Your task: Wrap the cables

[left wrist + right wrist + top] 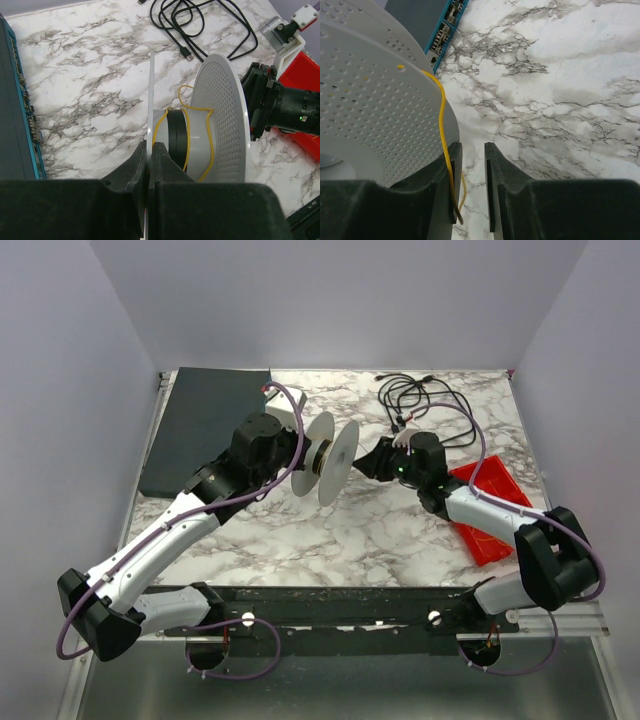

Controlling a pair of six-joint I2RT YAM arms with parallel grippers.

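A white two-flange spool (330,455) is held on its side above the table. My left gripper (149,145) is shut on the spool's thin flange (151,95). The thin yellow cable (186,145) runs in loose loops round the grey hub (199,135), beside the perforated flange (222,115). My right gripper (472,147) is open at the far side of that flange (370,110). A yellow cable strand (442,115) comes off the flange's edge and lies along the inner face of its left finger (451,165). In the top view the left gripper (300,455) and right gripper (375,462) face each other across the spool.
A black cord with plugs (420,395) lies in loops at the back right, also in the left wrist view (190,20). A red tray (490,505) sits on the right under the right arm. A dark flat box (205,425) covers the back left.
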